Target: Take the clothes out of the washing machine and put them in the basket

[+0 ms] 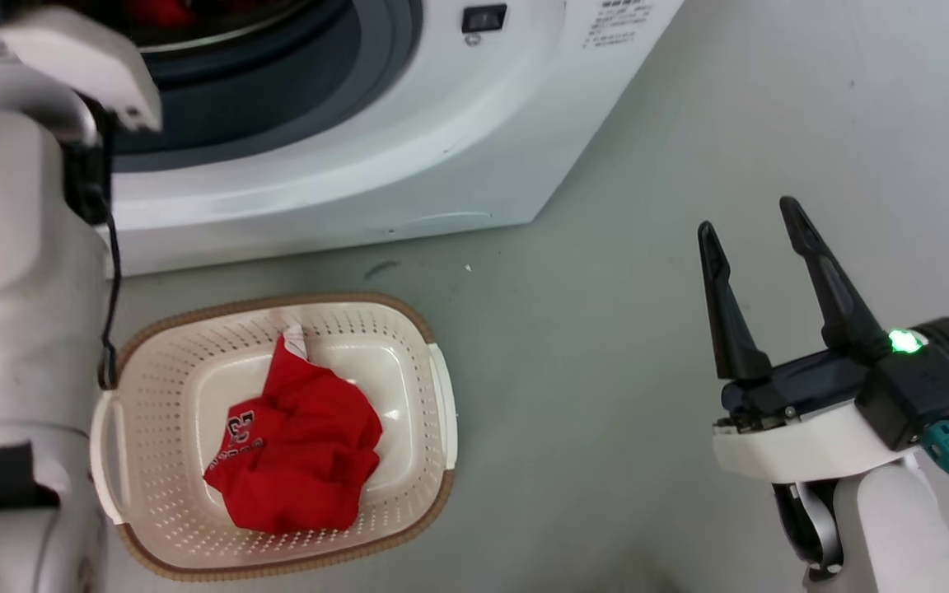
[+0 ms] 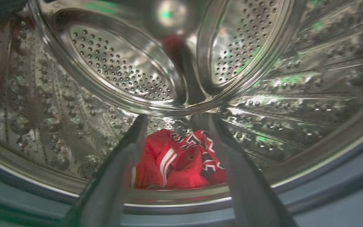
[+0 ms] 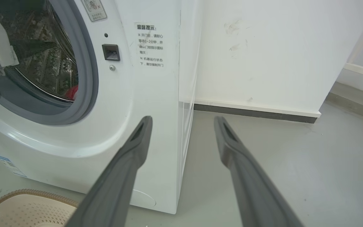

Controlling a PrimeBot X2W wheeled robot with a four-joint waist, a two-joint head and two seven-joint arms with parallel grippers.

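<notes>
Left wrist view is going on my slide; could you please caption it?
Open left hand at the washing machine's drum mouth, its fingers framing a crumpled red jersey inside.

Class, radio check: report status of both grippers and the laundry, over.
Left gripper open in washer drum, red garment ahead. Right gripper open, idle. One jersey in basket. Nothing blocking.

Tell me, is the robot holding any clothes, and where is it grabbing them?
Nothing is held. The left gripper is open, pointing into the drum at a loose red jersey; the right gripper is open above the floor.
</notes>
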